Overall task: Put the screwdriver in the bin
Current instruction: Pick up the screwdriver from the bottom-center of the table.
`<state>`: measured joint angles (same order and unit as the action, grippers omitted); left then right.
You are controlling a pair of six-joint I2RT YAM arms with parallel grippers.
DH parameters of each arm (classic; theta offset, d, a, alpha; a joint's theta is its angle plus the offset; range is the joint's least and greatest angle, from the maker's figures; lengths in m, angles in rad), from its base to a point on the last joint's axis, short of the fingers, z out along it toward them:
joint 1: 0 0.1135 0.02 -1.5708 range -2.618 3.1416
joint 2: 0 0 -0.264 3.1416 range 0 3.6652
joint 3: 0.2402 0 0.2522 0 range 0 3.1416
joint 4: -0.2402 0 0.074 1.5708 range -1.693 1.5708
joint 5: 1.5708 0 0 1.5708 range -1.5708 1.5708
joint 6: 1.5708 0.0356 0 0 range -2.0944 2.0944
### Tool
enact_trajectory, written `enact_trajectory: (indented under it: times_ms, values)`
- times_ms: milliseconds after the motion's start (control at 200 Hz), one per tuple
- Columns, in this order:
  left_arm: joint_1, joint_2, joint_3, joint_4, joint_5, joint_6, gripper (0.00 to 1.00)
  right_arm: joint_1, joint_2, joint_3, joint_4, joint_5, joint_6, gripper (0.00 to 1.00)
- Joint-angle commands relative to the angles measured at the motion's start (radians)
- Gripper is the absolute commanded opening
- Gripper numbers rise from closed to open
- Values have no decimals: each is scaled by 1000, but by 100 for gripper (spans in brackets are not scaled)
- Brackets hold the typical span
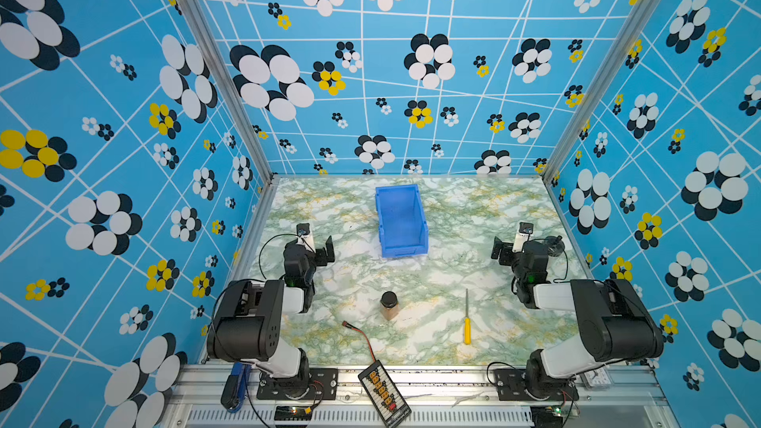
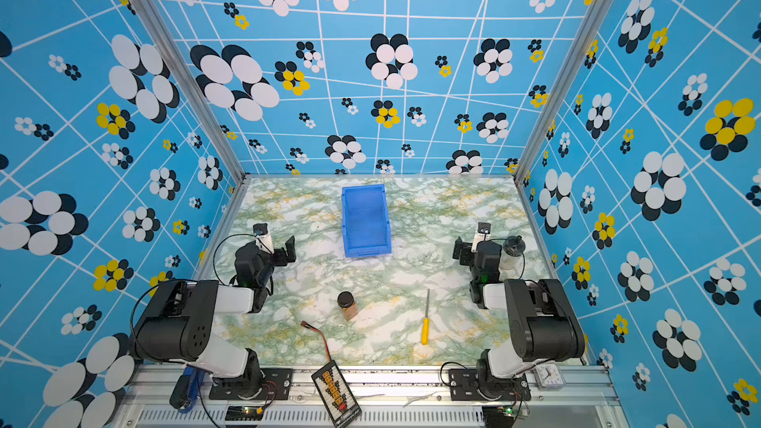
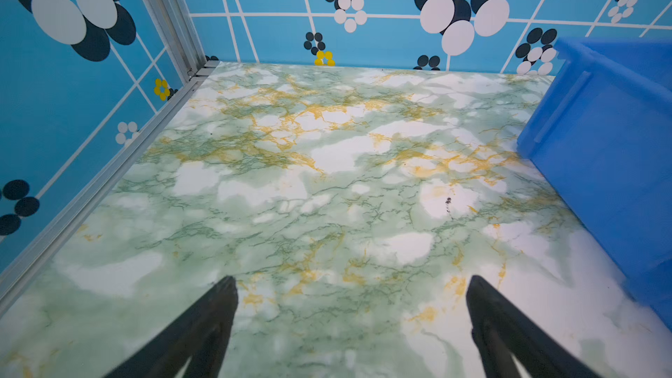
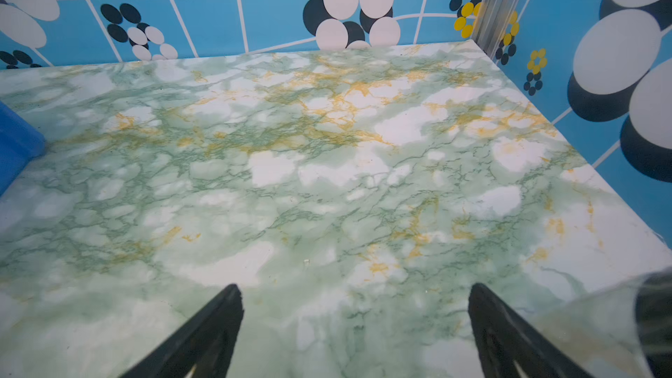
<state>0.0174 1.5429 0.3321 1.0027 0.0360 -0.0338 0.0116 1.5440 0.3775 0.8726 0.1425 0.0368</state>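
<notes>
Both hands spread wide: the left gripper [image 3: 351, 281] and right gripper [image 4: 354, 287] show only dark fingertips with bare table [image 1: 453, 220] between them. The bin [image 1: 401, 220], at 12 o'clock on the table, is cut off at the frame edge in both wrist views. The screwdriver [image 1: 467, 323] lies flat at 5 o'clock in both top views, shaft pointing to 12, well apart from the bin, while a clear jar [image 2: 512, 251] at 3 o'clock sits half hidden behind the right arm, a mere blur in the right wrist view.
</notes>
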Motion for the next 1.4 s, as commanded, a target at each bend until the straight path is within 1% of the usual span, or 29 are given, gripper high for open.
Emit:
enact_trajectory:
  times_ms: [0, 945, 1040, 1120, 1200, 1295, 1395]
  values:
    - [-4, 9, -8, 31, -10, 2, 99, -6, 2, 12, 23, -16, -2, 99]
    - [-4, 9, -8, 31, -9, 2, 99, -5, 2, 11, 23, -15, -2, 99]
    - [-4, 16, -12, 51, 44, 24, 99, -5, 4, 11, 23, -16, 0, 99]
    - [-7, 20, -19, 75, 63, 32, 99, -7, 4, 14, 20, -16, 1, 99]
    - [-10, 16, -17, 60, 131, 60, 99, -6, 2, 12, 22, -15, 0, 99]
    - [-13, 11, -31, 75, 176, 75, 99, -6, 2, 11, 22, -16, 0, 99]
    - [-17, 10, -21, 55, 159, 77, 99, -5, 2, 12, 24, -15, 0, 99]
